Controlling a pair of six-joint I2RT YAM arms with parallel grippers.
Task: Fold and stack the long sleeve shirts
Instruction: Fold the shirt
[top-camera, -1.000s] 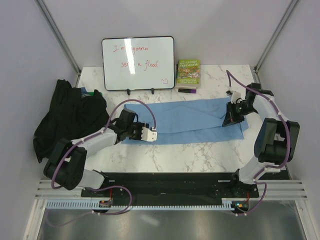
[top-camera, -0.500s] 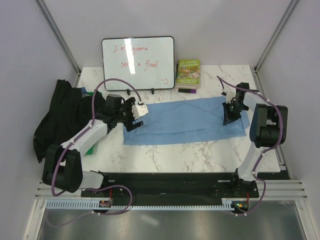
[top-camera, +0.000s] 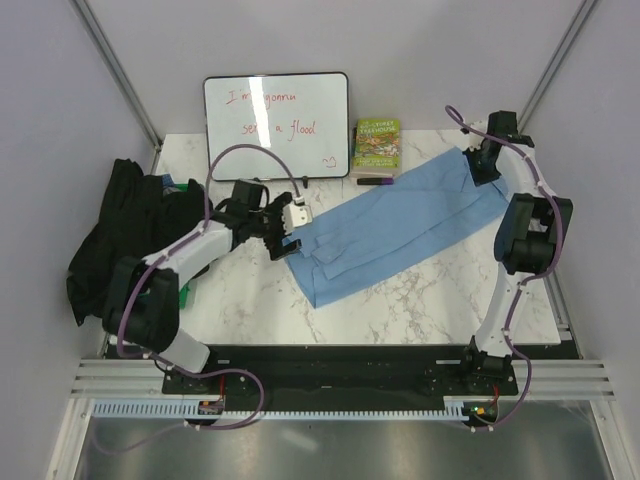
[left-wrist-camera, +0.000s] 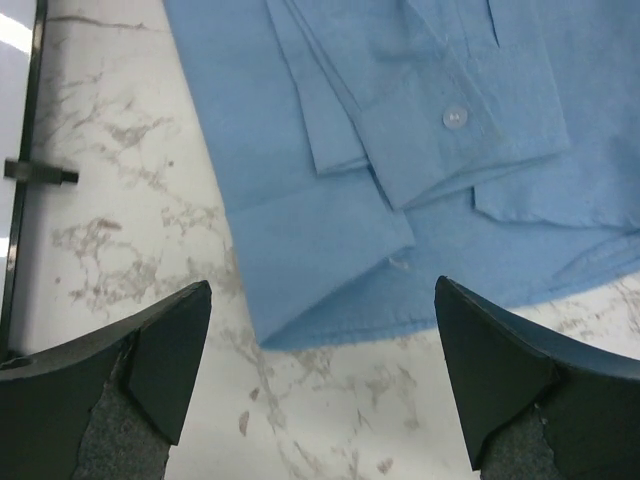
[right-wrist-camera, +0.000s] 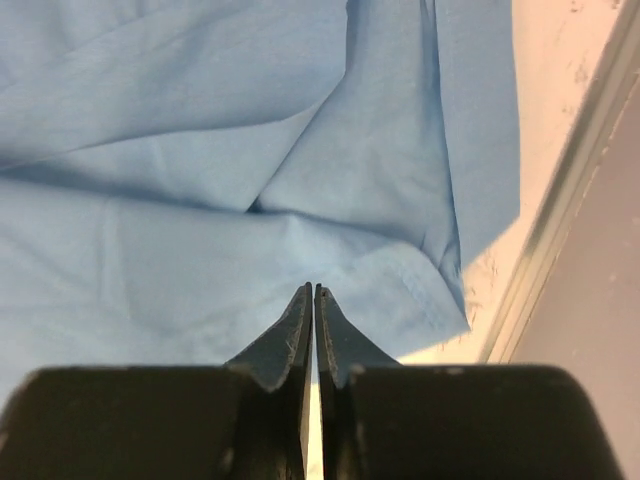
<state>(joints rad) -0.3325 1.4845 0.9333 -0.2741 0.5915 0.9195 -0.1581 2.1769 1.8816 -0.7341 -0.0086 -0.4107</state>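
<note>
Marbled tabletop (top-camera: 420, 300); left gripper (left-wrist-camera: 322, 295) gapes over creased light blue shirt (top-camera: 400, 225); right gripper (right-wrist-camera: 315, 292) pinches its hem.

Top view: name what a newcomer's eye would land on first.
The light blue shirt, folded into a long strip, lies slantwise across the marble table. A crumpled black shirt spills over the table's left edge, and a whiteboard with red handwriting stands at the back.
</note>
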